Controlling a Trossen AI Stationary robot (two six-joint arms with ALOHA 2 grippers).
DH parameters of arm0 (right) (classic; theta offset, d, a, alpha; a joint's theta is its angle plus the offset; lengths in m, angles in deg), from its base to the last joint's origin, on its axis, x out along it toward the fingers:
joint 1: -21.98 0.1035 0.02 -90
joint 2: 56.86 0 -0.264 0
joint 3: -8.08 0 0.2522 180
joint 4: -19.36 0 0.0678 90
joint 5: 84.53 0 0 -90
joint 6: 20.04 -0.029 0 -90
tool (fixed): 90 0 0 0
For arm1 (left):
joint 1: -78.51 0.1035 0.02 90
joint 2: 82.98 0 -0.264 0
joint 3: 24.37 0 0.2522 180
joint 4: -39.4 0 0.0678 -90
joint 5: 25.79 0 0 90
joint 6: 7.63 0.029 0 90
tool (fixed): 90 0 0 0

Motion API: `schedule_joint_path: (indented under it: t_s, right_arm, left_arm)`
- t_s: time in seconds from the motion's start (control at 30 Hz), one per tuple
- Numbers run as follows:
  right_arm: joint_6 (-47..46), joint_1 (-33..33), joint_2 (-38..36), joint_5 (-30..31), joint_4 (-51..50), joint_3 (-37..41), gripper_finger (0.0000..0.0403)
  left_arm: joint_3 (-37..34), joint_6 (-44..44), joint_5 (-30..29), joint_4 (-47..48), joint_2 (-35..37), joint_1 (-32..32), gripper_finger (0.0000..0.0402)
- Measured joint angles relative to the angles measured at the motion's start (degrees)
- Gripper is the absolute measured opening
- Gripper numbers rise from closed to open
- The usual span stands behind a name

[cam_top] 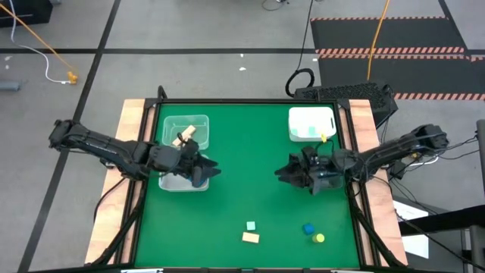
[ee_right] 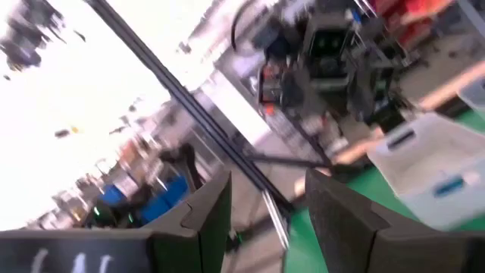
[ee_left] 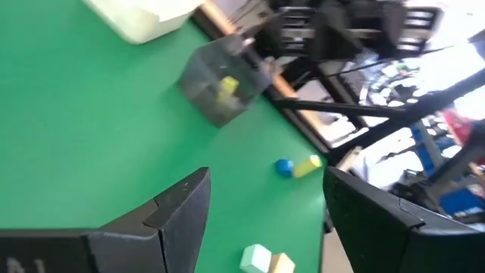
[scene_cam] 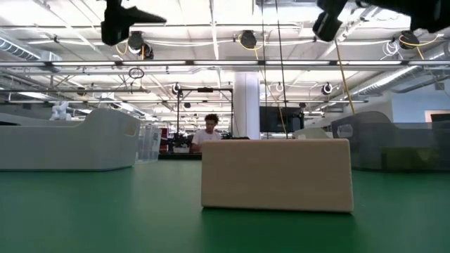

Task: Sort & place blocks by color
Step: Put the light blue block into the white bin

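Four loose blocks lie flat near the table's front edge: a mint one (cam_top: 250, 226) beside a tan one (cam_top: 250, 237), and a blue one (cam_top: 308, 228) beside a yellow one (cam_top: 319, 238). The tan block (scene_cam: 276, 174) fills the middle of the low view. My left gripper (cam_top: 206, 171) (ee_left: 265, 178) hovers open over the table's left side, just right of a white bin (cam_top: 184, 180), with nothing between its fingers. My right gripper (cam_top: 282, 173) (ee_right: 269, 182) hangs open at the table's right, tipped up toward the room, also with nothing between its fingers.
A clear bin (cam_top: 186, 133) at the far left holds tan blocks. A white bin (cam_top: 311, 123) stands at the far right. Beside it, under my right arm, a clear bin (ee_left: 223, 91) holds a yellow block. Bare green table lies between the arms.
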Motion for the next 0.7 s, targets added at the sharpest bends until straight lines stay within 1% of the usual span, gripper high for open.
schedule_joint_path:
  t_s: [0.1,0.23,0.33,0.47,0.6,0.7]
  right_arm:
    - [0.07,-0.06,2.03,-0.30,7.30,2.49,0.0157]
    - [3.70,-0.02,3.47,0.11,6.99,2.12,0.0157]
    - [8.61,0.23,4.08,0.09,1.42,-0.72,0.0157]
    - [13.19,0.46,5.08,2.57,-11.58,-5.15,0.0157]
    - [14.21,0.90,7.58,2.95,-24.25,-10.17,0.0157]
    - [15.83,2.37,10.46,2.95,-29.22,-13.40,0.0157]
  left_arm:
    - [0.00,2.74,-0.02,-3.18,0.00,-1.49,0.0255]
    - [0.00,4.36,-0.03,-7.32,0.00,-3.07,0.0255]
    - [0.00,4.38,-0.07,-10.81,0.00,-3.93,0.0255]
    - [0.00,4.32,-0.26,-15.26,0.00,-4.85,0.0255]
    - [0.00,2.93,-3.25,-18.95,0.00,-5.94,0.0255]
    - [0.00,2.11,-5.61,-21.28,-0.02,-6.97,0.0255]
